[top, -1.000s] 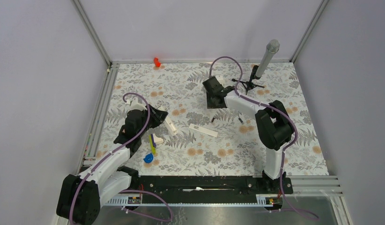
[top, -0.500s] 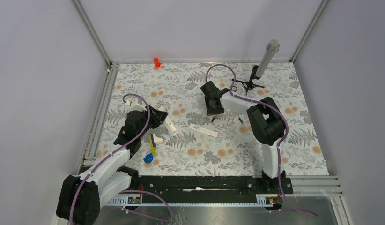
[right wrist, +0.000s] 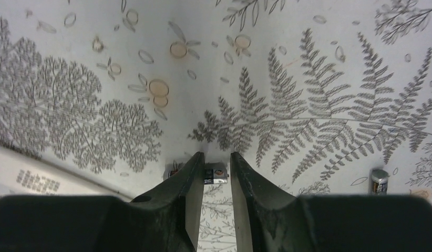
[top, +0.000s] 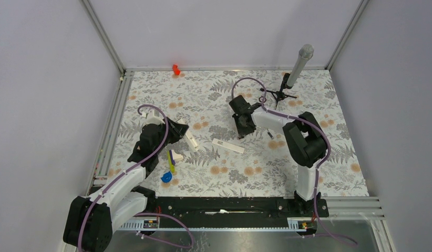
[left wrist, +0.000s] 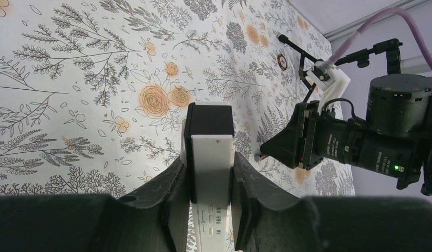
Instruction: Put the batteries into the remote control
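Observation:
My left gripper [top: 181, 132] is shut on the remote control [top: 191, 141], a white bar with a dark end. In the left wrist view the remote [left wrist: 211, 181] sits between the fingers, dark end pointing away, and the gripper [left wrist: 208, 163] is closed on its sides. My right gripper [top: 240, 131] is down at the table with a narrow gap between its fingers. One battery [right wrist: 218, 172] lies crosswise right at its tips [right wrist: 214, 160], partly hidden behind the left finger [right wrist: 190, 173]. The second battery [right wrist: 379, 181] lies to the right, and it also shows in the top view [top: 269, 134].
A flat white strip with grey print [top: 228, 145] lies between the arms and shows at the lower left of the right wrist view [right wrist: 30, 178]. A yellow-white-blue toy cluster [top: 171, 164] lies near the left arm. A microphone on a stand [top: 300, 60] and a red piece [top: 176, 69] are at the back.
My right gripper has moved from the back of the table toward me and down onto the battery near the white strip. The left gripper has held still with the remote.

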Action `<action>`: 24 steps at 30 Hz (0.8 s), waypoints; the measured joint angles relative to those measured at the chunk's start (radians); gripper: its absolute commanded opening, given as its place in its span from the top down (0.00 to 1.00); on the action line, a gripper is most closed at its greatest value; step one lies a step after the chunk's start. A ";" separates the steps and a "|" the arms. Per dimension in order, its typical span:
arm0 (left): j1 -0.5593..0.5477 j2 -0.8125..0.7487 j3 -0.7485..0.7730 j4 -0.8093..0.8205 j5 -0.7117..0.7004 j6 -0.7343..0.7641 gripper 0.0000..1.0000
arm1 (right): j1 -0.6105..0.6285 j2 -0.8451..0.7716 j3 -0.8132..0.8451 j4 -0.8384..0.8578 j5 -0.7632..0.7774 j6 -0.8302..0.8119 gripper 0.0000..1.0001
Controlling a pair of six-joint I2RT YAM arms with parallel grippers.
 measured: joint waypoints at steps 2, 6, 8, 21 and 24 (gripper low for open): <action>0.000 0.000 0.000 0.000 0.000 0.000 1.00 | 0.000 -0.017 -0.021 -0.003 -0.024 -0.014 0.69; 0.000 0.000 0.000 0.000 0.000 0.000 1.00 | 0.000 -0.047 -0.056 -0.016 -0.072 -0.035 0.70; 0.000 0.000 0.000 0.001 0.000 0.000 1.00 | 0.000 -0.056 -0.066 -0.020 -0.084 -0.039 0.70; 0.001 -0.002 0.000 0.005 0.000 0.000 1.00 | 0.006 -0.200 -0.128 -0.003 -0.151 -0.078 0.53; 0.001 -0.004 0.000 0.006 0.000 0.000 1.00 | 0.018 -0.187 -0.130 -0.001 -0.160 -0.095 0.58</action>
